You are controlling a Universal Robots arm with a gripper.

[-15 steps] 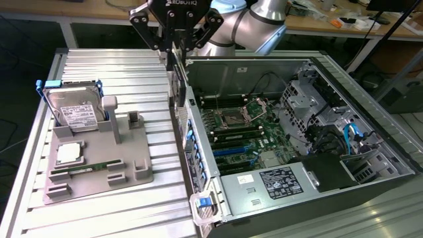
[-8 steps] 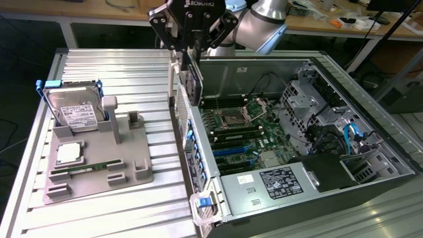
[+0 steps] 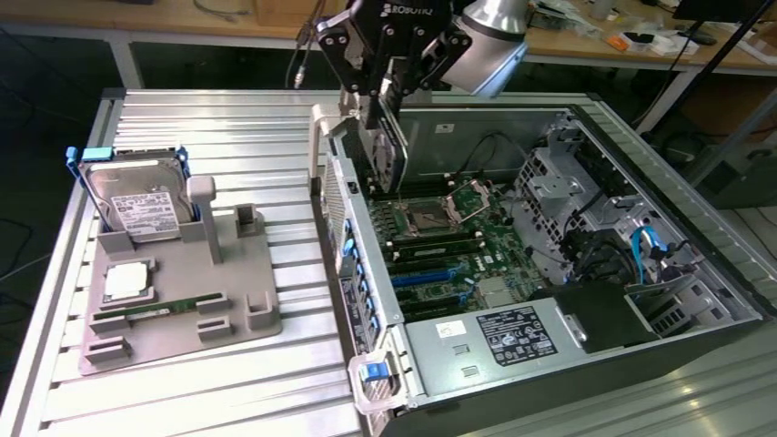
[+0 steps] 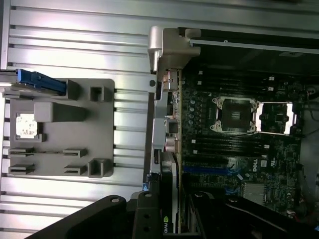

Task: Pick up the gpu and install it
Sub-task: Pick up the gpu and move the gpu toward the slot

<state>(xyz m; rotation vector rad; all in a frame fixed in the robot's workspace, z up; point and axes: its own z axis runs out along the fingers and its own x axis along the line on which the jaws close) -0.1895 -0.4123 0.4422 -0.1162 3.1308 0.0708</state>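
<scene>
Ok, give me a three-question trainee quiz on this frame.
1. True or false: the gpu lies on the grey holder.
2. The tool gripping the gpu hangs over: A) the grey holder, B) the open computer case, C) the hard drive.
3. What colour is the frame around the hard drive?
Key: 1 false; 2 B; 3 blue.

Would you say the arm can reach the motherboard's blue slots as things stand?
Probably yes: the case lies open, nothing covers the blue slots, and the gripper holds the gpu above it.
</scene>
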